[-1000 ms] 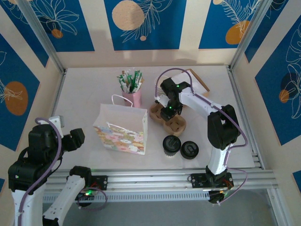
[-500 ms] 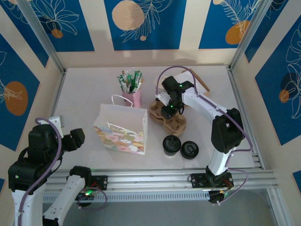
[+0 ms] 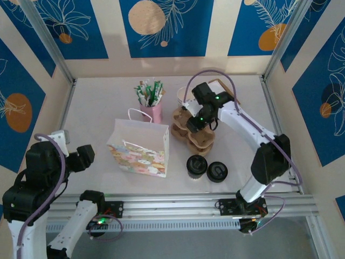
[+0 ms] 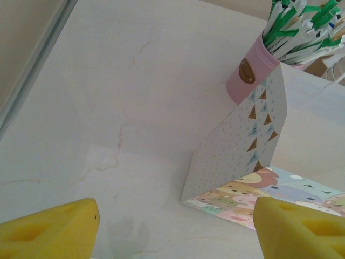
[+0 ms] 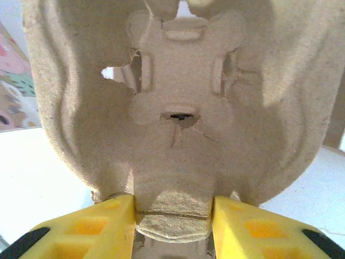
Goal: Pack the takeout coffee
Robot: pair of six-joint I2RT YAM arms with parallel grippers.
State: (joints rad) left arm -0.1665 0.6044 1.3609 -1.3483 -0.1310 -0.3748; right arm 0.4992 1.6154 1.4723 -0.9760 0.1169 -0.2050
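Changed since a second ago: we see the right arm's elbow swung outward and the pulp carrier point(image 3: 200, 139) lifted.

- Bench point(image 3: 97, 108): bears all the items.
- Paper bag point(image 3: 141, 147): stands centre-left.
- Pulp carrier: the right pincer point(image 3: 194, 126) is clamped on its middle bridge, between the two cup wells.
- Left pincer point(image 4: 175, 226): fingers apart, nothing between them, off the bag's left side.
- Takeout coffee point(image 3: 197, 165): upright, long axis vertical. It sits just beside the carrier's near end, toward the arm bases from the right pincer, and right of the bag.
- Loose lid point(image 3: 217, 171): just beside the coffee.

We judge the right arm much the nearer to the coffee.
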